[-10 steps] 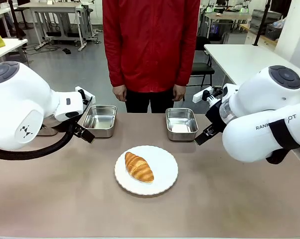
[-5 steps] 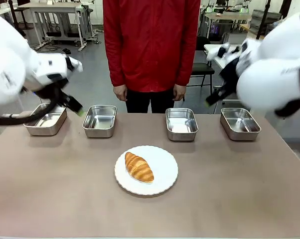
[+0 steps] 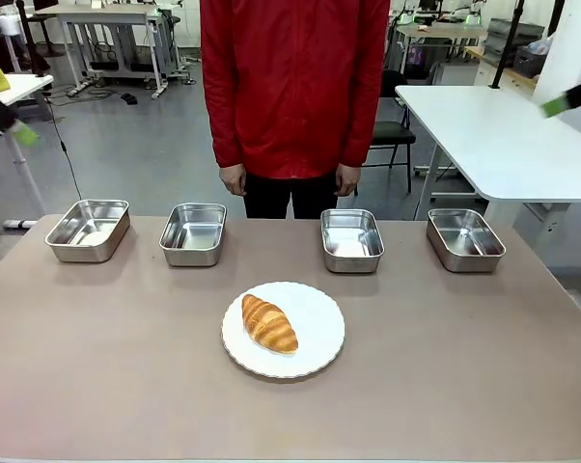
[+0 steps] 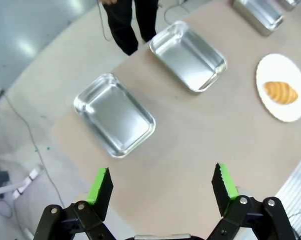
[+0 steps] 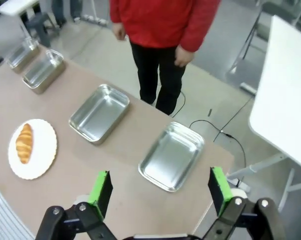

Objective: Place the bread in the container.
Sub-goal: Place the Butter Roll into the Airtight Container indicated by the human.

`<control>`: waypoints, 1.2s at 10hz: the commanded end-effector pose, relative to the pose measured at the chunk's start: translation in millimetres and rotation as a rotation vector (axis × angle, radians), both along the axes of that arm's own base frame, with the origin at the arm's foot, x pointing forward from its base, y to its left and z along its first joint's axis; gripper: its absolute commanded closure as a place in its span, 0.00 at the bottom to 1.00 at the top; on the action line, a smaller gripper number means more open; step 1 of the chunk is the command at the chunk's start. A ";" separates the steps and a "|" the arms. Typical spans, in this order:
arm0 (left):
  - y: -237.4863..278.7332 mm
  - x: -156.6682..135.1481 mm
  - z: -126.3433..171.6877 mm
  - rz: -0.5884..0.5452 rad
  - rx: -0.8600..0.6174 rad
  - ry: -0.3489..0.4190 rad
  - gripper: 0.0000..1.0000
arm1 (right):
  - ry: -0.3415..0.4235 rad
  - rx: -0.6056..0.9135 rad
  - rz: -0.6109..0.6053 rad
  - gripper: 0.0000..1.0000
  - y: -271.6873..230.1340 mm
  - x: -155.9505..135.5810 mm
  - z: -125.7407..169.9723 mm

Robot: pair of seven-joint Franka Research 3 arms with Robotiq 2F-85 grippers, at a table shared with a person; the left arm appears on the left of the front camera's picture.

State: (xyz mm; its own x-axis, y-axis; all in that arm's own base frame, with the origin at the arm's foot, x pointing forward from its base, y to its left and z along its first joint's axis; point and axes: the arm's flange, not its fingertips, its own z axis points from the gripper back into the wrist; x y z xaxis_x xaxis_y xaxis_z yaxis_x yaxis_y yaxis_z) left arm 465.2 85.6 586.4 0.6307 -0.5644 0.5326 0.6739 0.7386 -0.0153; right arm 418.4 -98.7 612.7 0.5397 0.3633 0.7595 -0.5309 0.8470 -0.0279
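Golden bread (image 3: 269,324) lies on white plate (image 3: 319,323) (left jaws wide, right jaws wide, empty).

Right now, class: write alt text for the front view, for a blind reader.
A croissant lies on a white plate in the middle of the table. Behind it stand four steel pans in a row, then a person in red.

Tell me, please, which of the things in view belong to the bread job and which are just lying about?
For the job:
- bread
- four steel pans alike, any of which could be the container: left-end pan, left-middle pan, right-middle pan, right-end pan

Just lying about:
- white plate, merely under the bread
- white side table
- black chair
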 end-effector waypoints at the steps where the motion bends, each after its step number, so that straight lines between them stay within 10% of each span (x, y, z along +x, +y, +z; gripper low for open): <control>1: 47.9 9.0 -6.0 -0.075 -0.094 0.031 0.00 | -0.002 0.086 -0.005 0.00 -54.7 -0.8 -10.1; 5: 112.6 -28.4 -24.4 -0.053 -0.183 -0.109 0.00 | -0.025 0.088 0.048 0.00 -95.6 -15.3 -36.4; 6: 98.7 -14.5 -18.8 -0.056 -0.148 0.003 0.00 | -0.001 0.122 -0.012 0.00 -99.1 -22.5 -29.5; 12: 113.0 -9.2 -4.9 -0.008 -0.189 -0.088 0.00 | 0.012 0.161 -0.053 0.00 -114.9 -7.5 -25.9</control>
